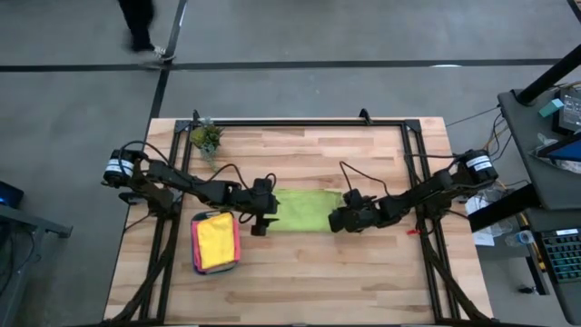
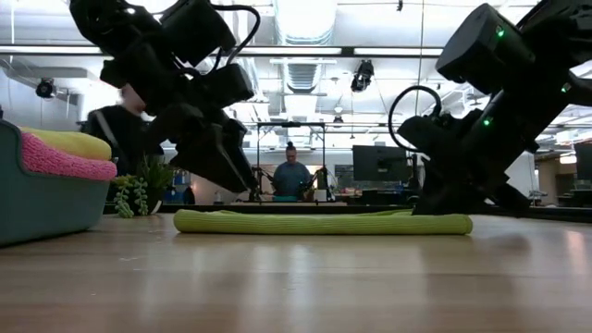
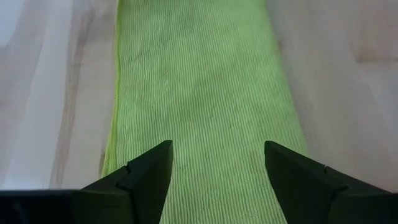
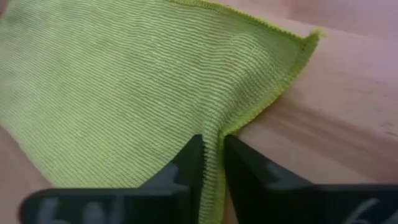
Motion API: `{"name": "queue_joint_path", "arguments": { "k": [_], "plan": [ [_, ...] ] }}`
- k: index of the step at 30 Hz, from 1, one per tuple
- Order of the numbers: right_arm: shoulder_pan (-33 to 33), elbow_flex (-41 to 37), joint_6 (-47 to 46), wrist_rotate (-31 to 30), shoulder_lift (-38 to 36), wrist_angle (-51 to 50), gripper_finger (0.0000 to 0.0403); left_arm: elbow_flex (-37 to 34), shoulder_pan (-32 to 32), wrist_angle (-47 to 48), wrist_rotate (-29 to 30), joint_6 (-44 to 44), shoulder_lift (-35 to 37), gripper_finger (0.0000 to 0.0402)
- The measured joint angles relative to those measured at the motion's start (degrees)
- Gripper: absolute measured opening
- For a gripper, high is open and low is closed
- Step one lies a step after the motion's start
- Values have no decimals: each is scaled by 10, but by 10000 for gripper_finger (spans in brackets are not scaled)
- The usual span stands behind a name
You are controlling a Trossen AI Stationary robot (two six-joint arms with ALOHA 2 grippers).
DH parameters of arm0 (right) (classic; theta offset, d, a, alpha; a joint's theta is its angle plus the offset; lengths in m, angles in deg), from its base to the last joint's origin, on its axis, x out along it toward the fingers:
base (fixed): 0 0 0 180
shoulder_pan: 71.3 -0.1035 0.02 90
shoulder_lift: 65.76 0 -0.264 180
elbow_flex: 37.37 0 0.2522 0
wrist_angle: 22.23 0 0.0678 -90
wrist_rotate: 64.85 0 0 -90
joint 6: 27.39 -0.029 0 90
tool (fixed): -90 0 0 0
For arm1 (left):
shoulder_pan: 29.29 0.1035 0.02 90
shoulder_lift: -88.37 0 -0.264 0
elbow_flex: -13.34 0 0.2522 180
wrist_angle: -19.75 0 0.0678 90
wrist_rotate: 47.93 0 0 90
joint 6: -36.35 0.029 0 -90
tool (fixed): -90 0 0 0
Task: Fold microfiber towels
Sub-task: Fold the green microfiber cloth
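A lime green microfiber towel (image 1: 304,211) lies as a long flat strip in the middle of the table (image 1: 363,272). My left gripper (image 3: 217,180) stands open just above the strip's left end, its fingers spread over the cloth, apart from it in the low view. At the strip's right end my right gripper (image 4: 213,168) is shut on the towel. In the teal tray (image 1: 194,247) at the left a yellow towel (image 1: 216,241) lies on a pink one (image 2: 55,159). My right gripper pinches the towel's right-end edge (image 4: 214,140), close to a corner (image 4: 309,37), between its two fingers. The fingers slant down from the table's right side. The cloth rises in a small ridge between them; the rest lies flat on the table. One layer or several, I cannot tell.
A small potted plant (image 1: 206,138) stands at the far left of the table, behind the tray. A black frame (image 1: 300,122) runs along the far edge and sides. Bare wood lies near the front edge. A person (image 2: 292,176) sits in the room beyond.
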Motion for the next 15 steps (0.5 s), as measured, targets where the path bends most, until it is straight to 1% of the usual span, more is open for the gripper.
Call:
{"name": "queue_joint_path", "arguments": {
  "k": [5, 10, 15],
  "plan": [
    [0, -1, 26, -9, -4, 5, 16, -4, 0, -36, 0, 0, 0, 238],
    [-3, -1, 40, -5, -28, -18, 10, -5, 0, -8, 0, 1, 7, 238],
    [-5, -1, 24, -4, -81, -106, 9, -6, 0, 34, 4, 1, 23, 238]
  ]
}}
